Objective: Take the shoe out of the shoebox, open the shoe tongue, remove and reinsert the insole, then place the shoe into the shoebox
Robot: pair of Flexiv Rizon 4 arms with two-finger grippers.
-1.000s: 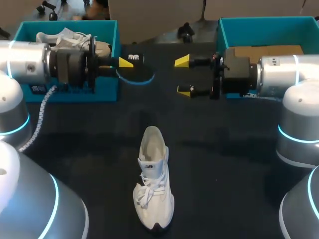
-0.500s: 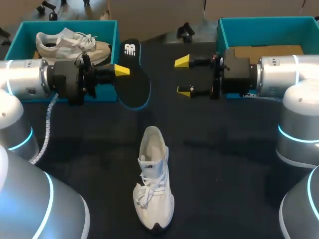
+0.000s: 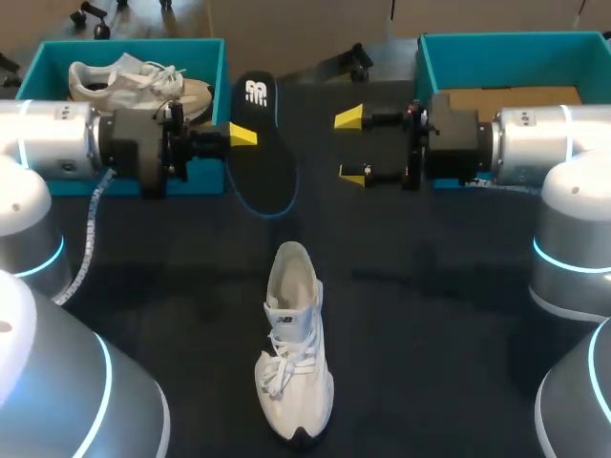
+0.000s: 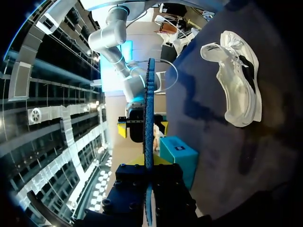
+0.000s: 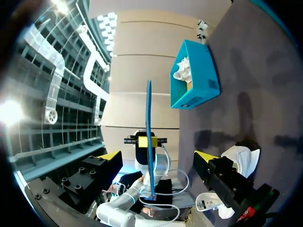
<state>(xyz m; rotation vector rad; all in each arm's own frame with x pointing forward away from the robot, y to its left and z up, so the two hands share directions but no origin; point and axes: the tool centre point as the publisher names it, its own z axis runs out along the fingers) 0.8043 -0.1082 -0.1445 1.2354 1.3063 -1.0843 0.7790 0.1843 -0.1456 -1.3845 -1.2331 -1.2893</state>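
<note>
A white shoe (image 3: 294, 353) lies on the dark table, toe toward the front edge, and shows beside the left gripper in its wrist view (image 4: 234, 80). My left gripper (image 3: 242, 135) is shut on a black insole (image 3: 263, 143) with a blue rim, held in the air beside the left shoebox (image 3: 205, 176). The insole shows edge-on between the left gripper's fingers (image 4: 149, 118). My right gripper (image 3: 350, 146) stands open facing the insole, a short gap away, with nothing in it. In the right wrist view the insole (image 5: 149, 127) hangs ahead of the open right gripper (image 5: 157, 158).
The teal left shoebox holds a second white shoe (image 3: 134, 84). A teal shoebox (image 3: 516, 52) with a cardboard bottom stands at the back right, behind my right arm. A small dark object (image 3: 355, 57) lies at the back middle.
My left gripper has turned and shifted with the insole. The insole, first seen foreshortened, now shows its full length, with its lower end swung toward the shoe. The right arm kept still.
</note>
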